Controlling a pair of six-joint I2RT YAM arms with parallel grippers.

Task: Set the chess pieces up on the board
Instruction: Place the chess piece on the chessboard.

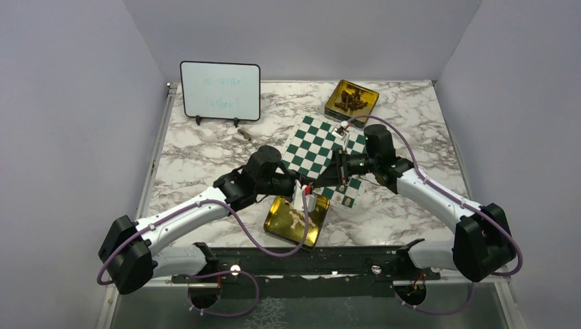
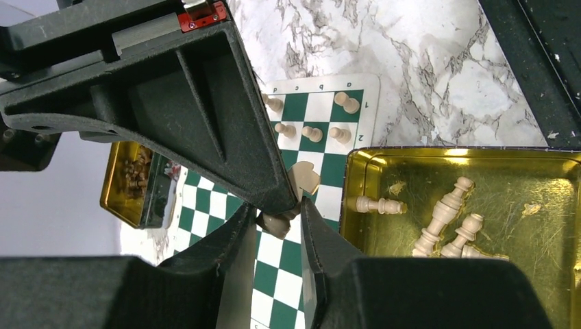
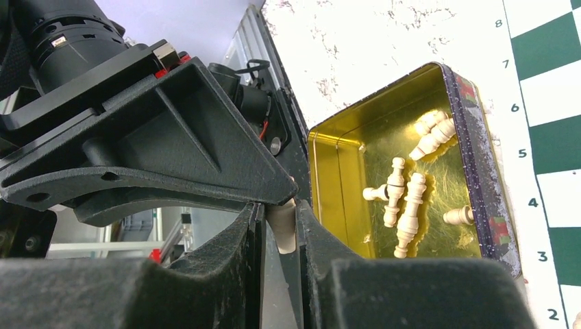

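A cream chess piece [image 2: 277, 224] hangs over the near corner of the green and white board [image 1: 312, 147], just above the near gold tin [image 1: 281, 223]. My left gripper [image 2: 277, 216] has its fingers pressed on the piece's base. My right gripper [image 3: 281, 219] is opening around the same piece [image 3: 282, 233] from the other side. In the top view the left gripper [image 1: 301, 186] and right gripper [image 1: 327, 177] meet tip to tip. Several cream pieces [image 2: 445, 212] lie in the near tin. A few pieces [image 2: 312, 133] stand on the board's edge rows.
A second gold tin [image 1: 351, 99] with dark pieces sits beyond the board's far corner. A black-framed whiteboard [image 1: 220, 91] stands at the back left. The near tin's rim [image 3: 479, 171] lies right against the board's numbered edge [image 3: 548, 137].
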